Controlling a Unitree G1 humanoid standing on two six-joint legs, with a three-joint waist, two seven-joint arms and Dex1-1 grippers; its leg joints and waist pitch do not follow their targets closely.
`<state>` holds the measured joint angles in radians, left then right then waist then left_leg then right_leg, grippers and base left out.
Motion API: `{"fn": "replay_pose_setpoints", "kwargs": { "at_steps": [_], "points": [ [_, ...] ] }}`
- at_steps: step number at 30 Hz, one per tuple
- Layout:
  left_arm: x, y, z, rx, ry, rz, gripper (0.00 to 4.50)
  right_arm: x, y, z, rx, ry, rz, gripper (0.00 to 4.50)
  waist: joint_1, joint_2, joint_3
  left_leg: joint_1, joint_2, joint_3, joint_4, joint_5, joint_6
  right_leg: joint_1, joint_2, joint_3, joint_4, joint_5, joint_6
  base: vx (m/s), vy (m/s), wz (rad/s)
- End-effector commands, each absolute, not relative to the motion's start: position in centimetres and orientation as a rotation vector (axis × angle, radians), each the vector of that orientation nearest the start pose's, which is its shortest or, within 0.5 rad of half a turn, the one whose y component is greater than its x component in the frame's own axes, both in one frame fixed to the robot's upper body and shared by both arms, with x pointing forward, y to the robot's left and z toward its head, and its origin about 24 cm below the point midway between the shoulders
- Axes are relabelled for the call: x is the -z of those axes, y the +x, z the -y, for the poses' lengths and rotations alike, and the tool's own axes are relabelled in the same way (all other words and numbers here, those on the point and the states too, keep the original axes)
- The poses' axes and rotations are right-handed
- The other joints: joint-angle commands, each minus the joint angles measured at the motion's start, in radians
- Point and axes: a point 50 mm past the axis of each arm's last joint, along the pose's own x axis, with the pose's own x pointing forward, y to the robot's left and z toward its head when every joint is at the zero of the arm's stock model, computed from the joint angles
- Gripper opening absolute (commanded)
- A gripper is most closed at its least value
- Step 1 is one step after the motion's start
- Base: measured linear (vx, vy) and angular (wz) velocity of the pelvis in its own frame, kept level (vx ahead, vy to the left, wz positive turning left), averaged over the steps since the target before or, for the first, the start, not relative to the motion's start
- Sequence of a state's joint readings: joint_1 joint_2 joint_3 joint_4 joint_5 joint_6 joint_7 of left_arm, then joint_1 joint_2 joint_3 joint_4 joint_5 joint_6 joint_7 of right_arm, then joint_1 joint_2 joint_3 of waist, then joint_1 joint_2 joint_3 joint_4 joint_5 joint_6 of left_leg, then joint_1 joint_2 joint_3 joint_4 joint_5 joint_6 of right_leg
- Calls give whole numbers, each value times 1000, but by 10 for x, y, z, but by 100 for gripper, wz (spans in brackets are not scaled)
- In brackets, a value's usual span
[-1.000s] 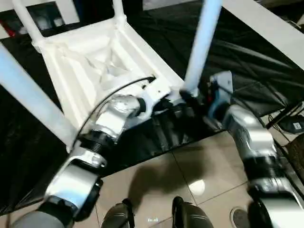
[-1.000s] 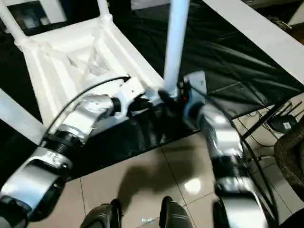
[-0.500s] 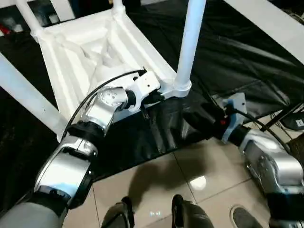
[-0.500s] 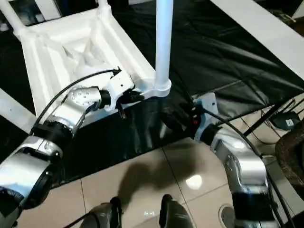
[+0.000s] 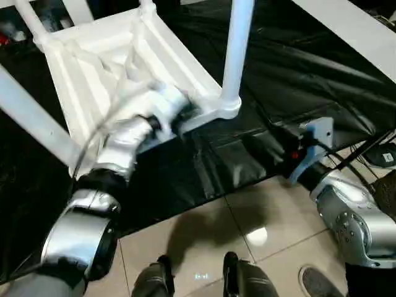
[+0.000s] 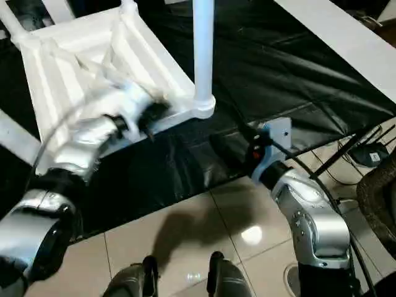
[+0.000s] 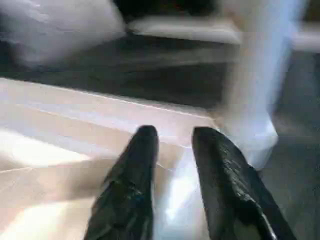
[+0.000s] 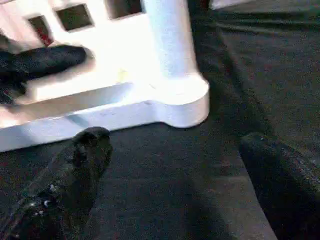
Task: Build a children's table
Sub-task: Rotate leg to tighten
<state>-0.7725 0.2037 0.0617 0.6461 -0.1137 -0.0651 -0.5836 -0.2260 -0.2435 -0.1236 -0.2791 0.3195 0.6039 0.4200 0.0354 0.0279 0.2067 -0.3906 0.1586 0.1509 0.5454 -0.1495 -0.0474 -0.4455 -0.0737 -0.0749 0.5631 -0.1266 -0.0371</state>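
Observation:
The children's table point(image 5: 93, 55) lies upside down on the black-covered worktable, its white legs pointing up. The near right leg point(image 5: 237, 43) stands in its corner socket point(image 5: 228, 106). My left gripper point(image 5: 182, 114) is at the table's near rim just left of that socket. In the left wrist view its two fingers point(image 7: 135, 165) stand slightly parted over the white rim, and my left gripper point(image 7: 172, 135) holds nothing. My right gripper point(image 8: 170, 145) is open wide and empty, a short way in front of the socket point(image 8: 185, 100) and low over the black cloth point(image 6: 297, 80).
The worktable's near edge runs diagonally past both arms, with tiled floor point(image 5: 204, 229) below it. My feet point(image 5: 161, 281) show at the bottom. Cables and a black device point(image 5: 383, 158) lie at the right. A long white board point(image 5: 352, 31) crosses the upper right.
My right gripper has drawn back from the near right leg's base toward the worktable edge. My left gripper's fingers have parted at the rim, and that arm is moving.

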Motion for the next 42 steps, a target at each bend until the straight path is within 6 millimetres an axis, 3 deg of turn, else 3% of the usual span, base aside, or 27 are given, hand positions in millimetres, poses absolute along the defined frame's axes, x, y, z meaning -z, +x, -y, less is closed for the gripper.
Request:
{"fn": "replay_pose_setpoints", "kwargs": {
  "at_steps": [1, 2, 4, 7, 10, 12, 16, 19, 21, 22, 23, 24, 25, 26, 27, 28, 29, 30, 31, 33, 35, 37, 38, 39, 40, 41, 42],
  "points": [
    [-136, 363, -132, 551, 8, 146, 133, -113, 274, 171, -425, 32, -190, 450, 4, -18, -107, 7, 52, -4, -37, -81, 143, 88, -69, 47, -45, -193, -257, 0, 0, 0],
    [-133, 354, -131, 535, -29, 142, 133, -111, 272, 170, -425, 25, -225, 450, -1, -28, -102, 6, 54, -2, -36, -87, 148, 85, -67, 49, -48, -216, -254, 0, 0, 0],
    [-128, 341, -131, 484, -84, 131, 133, -113, 271, 170, -394, -12, -181, 450, 3, -16, -101, 9, 51, -2, -33, -114, 152, 76, -68, 48, -58, -290, -224, 0, 0, 0],
    [-122, 322, -138, 391, -110, 147, 133, -113, 266, 169, -360, -22, -150, 450, -2, -26, -98, 5, 49, -2, -36, -153, 131, 72, -63, 46, -65, -351, -168, 0, 0, 0],
    [-121, 303, -142, 332, -103, 170, 133, -111, 255, 166, -364, 30, -166, 450, -4, -21, -98, -1, 56, -6, -36, -146, 135, 71, -63, 48, -63, -321, -151, 0, 0, 0],
    [-118, 287, -139, 353, -50, 189, 133, -108, 246, 165, -394, 2, -174, 450, -4, -18, -92, 1, 56, -7, -40, -201, 124, 70, -62, 47, -71, -385, -126, 0, 0, 0],
    [-116, 276, -139, 293, -102, 176, 133, -104, 241, 163, -384, -13, -161, 450, -8, -15, -76, 30, 49, -9, -51, -404, 52, 66, -59, 41, -94, -658, -39, 0, 0, 0],
    [-114, 273, -137, 278, -80, 153, 133, -105, 242, 163, -344, 52, -127, 450, -21, -16, -51, 76, 30, -12, -44, -578, 33, 56, -34, -1, -137, -860, 34, 0, 0, 0],
    [-114, 272, -136, 270, -89, 151, 133, -104, 241, 163, -345, 53, -132, 450, -35, 1, -41, 97, 45, -24, -52, -681, 26, 65, -19, -41, -151, -840, 60, 0, 0, 0],
    [-114, 271, -136, 263, -95, 151, 133, -104, 241, 162, -347, 51, -137, 450, -43, 15, -44, 91, 77, -41, -78, -782, 17, 96, -15, -48, -104, -708, 49, 0, 0, 0],
    [-115, 271, -136, 260, -97, 150, 133, -104, 241, 162, -348, 50, -138, 450, -45, 19, -42, 82, 119, -61, -120, -882, 12, 112, -22, -19, -1, -507, 14, 0, 0, 0],
    [-114, 270, -136, 260, -97, 149, 133, -104, 241, 162, -349, 52, -139, 450, -45, 13, -42, 88, 125, -62, -125, -897, 13, 107, -33, -3, 18, -451, -3, 0, 0, 0],
    [-113, 269, -135, 260, -99, 145, 133, -104, 241, 162, -351, 57, -140, 450, -52, -13, -34, 110, 68, -27, -87, -846, 12, 78, -38, 9, -66, -594, -12, 52, -28, -1],
    [-112, 269, -135, 259, -101, 141, 133, -104, 241, 162, -352, 58, -139, 450, -51, -26, -32, 119, 21, -8, -40, -736, 15, 66, -43, 6, -123, -797, 21, 105, -36, 0],
    [-110, 268, -134, 260, -96, 132, 133, -104, 241, 162, -350, 57, -139, 450, -24, -37, -50, 54, -22, 9, 24, -312, 70, 149, -109, 63, -152, -1041, 58, 105, -36, 0],
    [-109, 267, -134, 261, -94, 128, 133, -104, 241, 162, -349, 56, -139, 450, -18, -41, -50, 21, -21, 2, 24, -245, 82, 167, -111, 73, -140, -1039, 56, 110, -26, -7],
    [-109, 266, -133, 262, -92, 126, 133, -103, 241, 161, -359, 42, -147, 450, -13, -26, -57, 21, -12, -8, -2, -207, 89, 166, -89, 64, -128, -965, 28, 91, -15, -6],
    [-109, 266, -133, 262, -92, 125, 133, -103, 241, 161, -367, 32, -153, 450, -16, -25, -60, 26, -5, -11, -14, -205, 94, 164, -73, 55, -121, -887, 3, 91, -15, -6],
    [-109, 266, -133, 261, -93, 124, 133, -103, 241, 160, -372, 22, -158, 450, -11, -2, -77, -27, -7, -53, -19, -146, 185, 207, -80, -4, -89, -624, -58, 111, 3, 11],
    [-110, 266, -133, 261, -94, 123, 133, -102, 240, 160, -376, 12, -166, 450, -25, 2, -90, -13, -17, -71, 3, -85, 272, 196, -72, -29, -84, -485, -101, 118, 20, 46],
    [-110, 265, -133, 263, -94, 121, 133, -101, 240, 160, -376, 17, -166, 450, -35, 21, -98, 1, -35, -112, 16, 106, 408, 202, -31, -68, -63, -306, -154, 121, 16, 69],
    [-110, 265, -132, 266, -94, 117, 133, -101, 239, 160, -381, 9, -160, 450, -46, 34, -92, 69, -39, -181, 11, 223, 499, 170, 20, -85, -32, -291, -131, 150, 8, 64],
    [-110, 265, -132, 267, -96, 115, 133, -102, 239, 161, -383, -5, -153, 450, -63, 39, -89, 153, -22, -261, 8, 230, 569, 99, 48, -73, 21, -347, -86, 162, -32, 67],
    [-110, 265, -131, 269, -98, 113, 133, -102, 239, 162, -370, 13, -143, 450, -69, 50, -92, 234, 56, -264, 21, 178, 542, 18, 34, -29, 65, -366, -77, 162, -32, 67],
    [-110, 265, -131, 271, -99, 111, 133, -102, 239, 163, -360, 27, -136, 450, -69, 20, -77, 218, 115, -295, -4, 173, 553, -2, -5, 28, 126, -282, -20, 126, -65, 42],
    [-110, 266, -129, 273, -100, 108, 133, -101, 240, 167, -327, 31, -143, 450, -55, -3, -62, 182, 76, -256, -11, 69, 509, 5, -39, 81, 95, -175, -23, 104, -88, 13],
    [-110, 266, -129, 274, -100, 107, 133, -100, 240, 168, -321, 25, -148, 450, -31, -47, -59, 81, -68, -158, 49, -69, 402, 125, -57, 159, -14, -186, -46, 104, -88, 13]
  ]
}}
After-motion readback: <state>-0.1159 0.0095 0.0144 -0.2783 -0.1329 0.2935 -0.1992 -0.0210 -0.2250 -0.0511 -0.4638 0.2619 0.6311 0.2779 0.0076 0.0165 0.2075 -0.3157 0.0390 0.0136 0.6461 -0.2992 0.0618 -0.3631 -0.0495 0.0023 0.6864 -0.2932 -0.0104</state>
